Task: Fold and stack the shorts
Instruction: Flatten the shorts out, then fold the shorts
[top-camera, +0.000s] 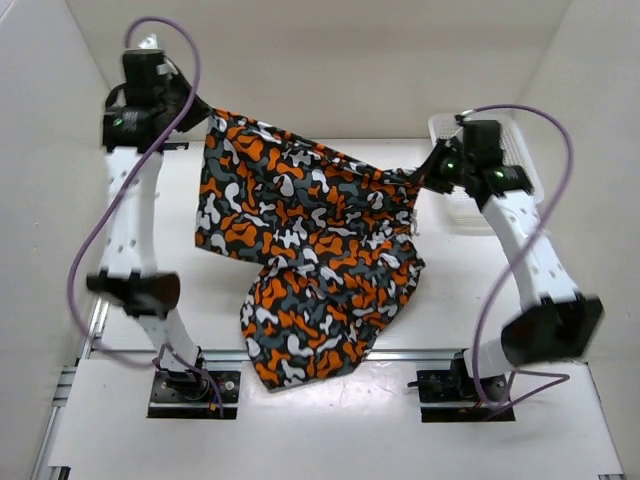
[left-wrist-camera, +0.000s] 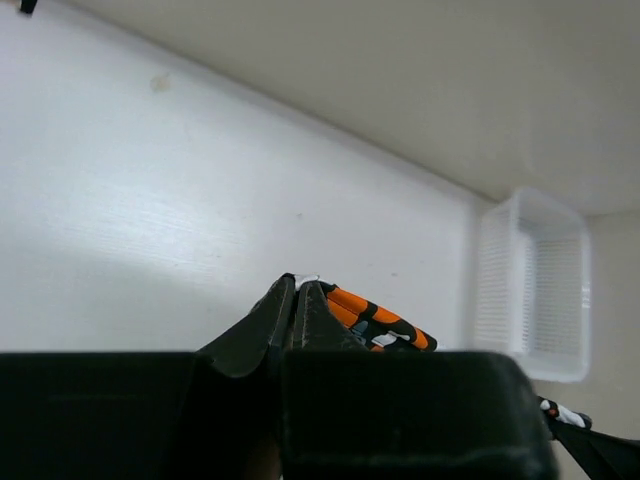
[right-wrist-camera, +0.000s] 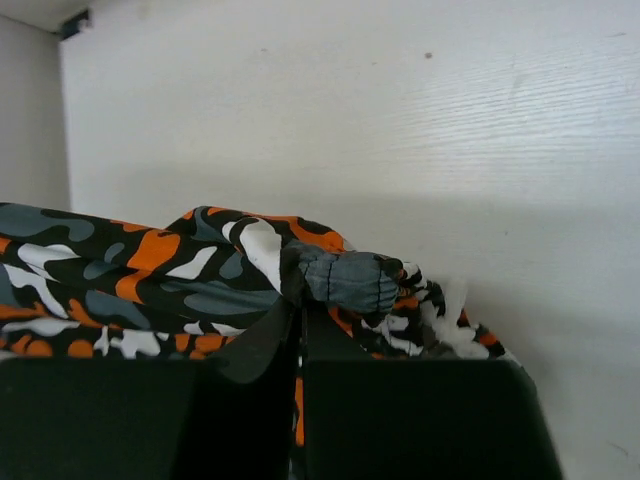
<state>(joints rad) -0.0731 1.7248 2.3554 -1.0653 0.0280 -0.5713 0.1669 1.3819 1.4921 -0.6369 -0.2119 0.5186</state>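
The shorts (top-camera: 310, 240), in an orange, black, grey and white camouflage print, hang stretched between my two grippers above the table, and their lower part droops down to the near edge. My left gripper (top-camera: 203, 112) is shut on the shorts' upper left corner; in the left wrist view (left-wrist-camera: 298, 285) a strip of the fabric (left-wrist-camera: 380, 322) shows beside the closed fingers. My right gripper (top-camera: 425, 178) is shut on the right corner; in the right wrist view (right-wrist-camera: 298, 300) the bunched cloth (right-wrist-camera: 340, 275) lies over the fingers.
A white plastic mesh basket (top-camera: 516, 150) stands at the back right, partly behind my right arm; it also shows in the left wrist view (left-wrist-camera: 535, 285). White walls close the table at the back and both sides. A metal rail (top-camera: 420, 350) runs along the near edge.
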